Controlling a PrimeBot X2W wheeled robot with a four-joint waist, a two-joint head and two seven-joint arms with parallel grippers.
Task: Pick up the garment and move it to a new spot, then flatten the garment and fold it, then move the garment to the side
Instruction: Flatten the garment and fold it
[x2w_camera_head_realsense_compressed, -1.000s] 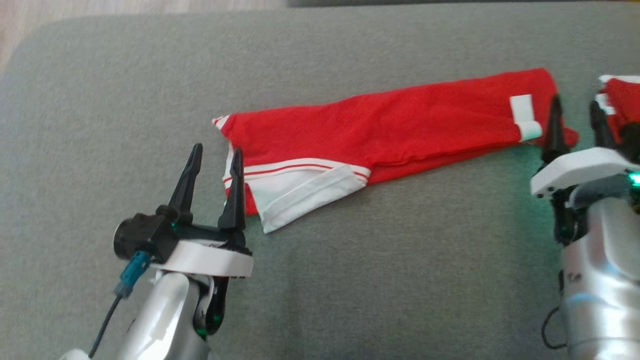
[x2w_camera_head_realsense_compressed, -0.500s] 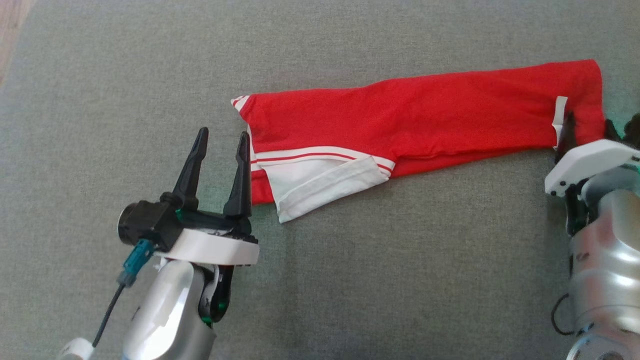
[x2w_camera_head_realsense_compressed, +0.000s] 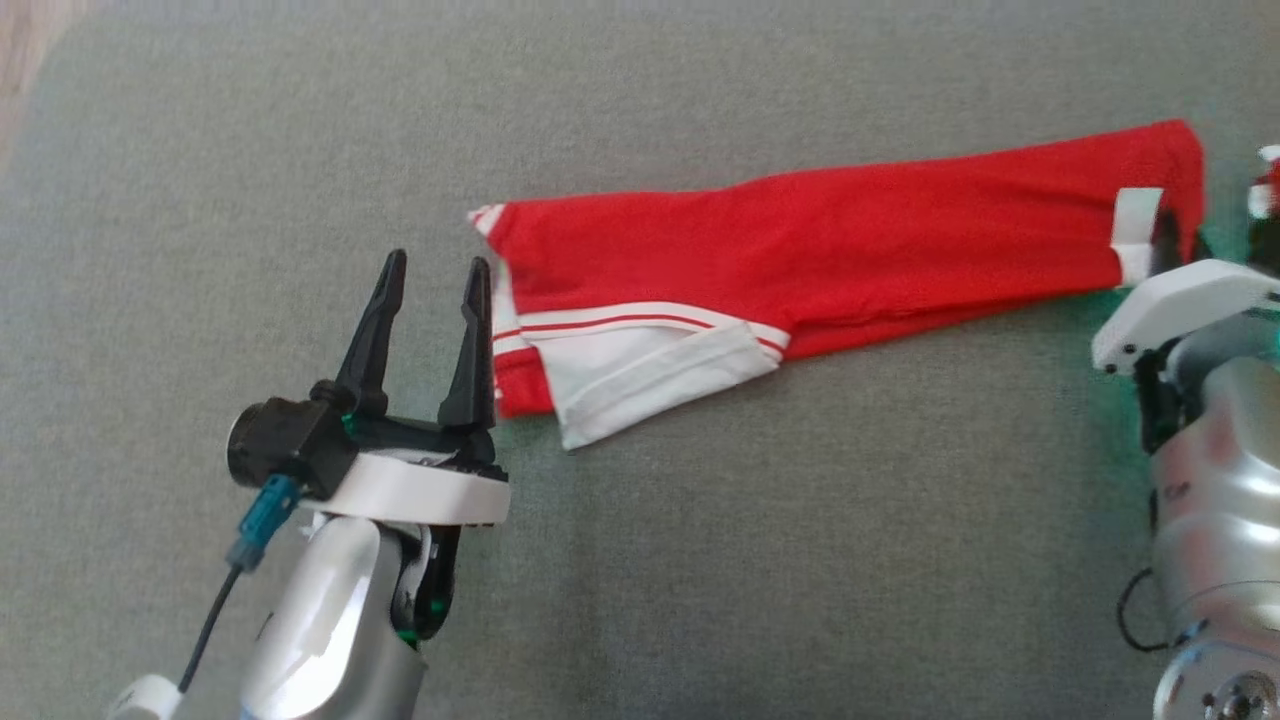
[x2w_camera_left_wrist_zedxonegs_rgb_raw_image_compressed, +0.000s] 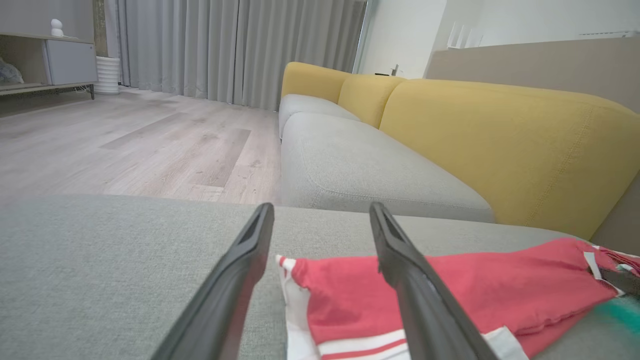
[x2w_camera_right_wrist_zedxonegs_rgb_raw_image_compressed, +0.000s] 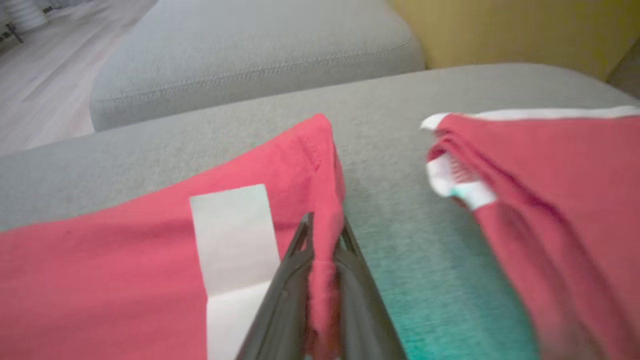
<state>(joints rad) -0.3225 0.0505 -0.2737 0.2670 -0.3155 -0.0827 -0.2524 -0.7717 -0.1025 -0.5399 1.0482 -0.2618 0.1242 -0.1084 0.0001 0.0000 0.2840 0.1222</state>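
A long folded red garment (x2w_camera_head_realsense_compressed: 820, 250) with white trim lies across the grey cushion (x2w_camera_head_realsense_compressed: 700, 560). My right gripper (x2w_camera_head_realsense_compressed: 1168, 240) is at its right end, beside a white label (x2w_camera_head_realsense_compressed: 1135, 215). In the right wrist view the right gripper (x2w_camera_right_wrist_zedxonegs_rgb_raw_image_compressed: 324, 222) is shut on a pinched fold of the garment (x2w_camera_right_wrist_zedxonegs_rgb_raw_image_compressed: 125, 260). My left gripper (x2w_camera_head_realsense_compressed: 437, 262) stands open at the garment's left end. In the left wrist view the left gripper (x2w_camera_left_wrist_zedxonegs_rgb_raw_image_compressed: 320, 212) has its fingers on either side of the garment's (x2w_camera_left_wrist_zedxonegs_rgb_raw_image_compressed: 475, 285) white-striped corner, with nothing gripped.
Another red and white cloth (x2w_camera_right_wrist_zedxonegs_rgb_raw_image_compressed: 550, 200) lies just right of the held end, also at the head view's right edge (x2w_camera_head_realsense_compressed: 1268, 185). Behind are a grey sofa seat (x2w_camera_left_wrist_zedxonegs_rgb_raw_image_compressed: 360, 170) with yellow backs (x2w_camera_left_wrist_zedxonegs_rgb_raw_image_compressed: 500, 140) and wooden floor (x2w_camera_left_wrist_zedxonegs_rgb_raw_image_compressed: 125, 145). The cushion's corner sits top left (x2w_camera_head_realsense_compressed: 40, 80).
The right gripper has shut on the garment's right end, which was between its open fingers before. The left gripper stays open at the left end. The head view has shifted a little.
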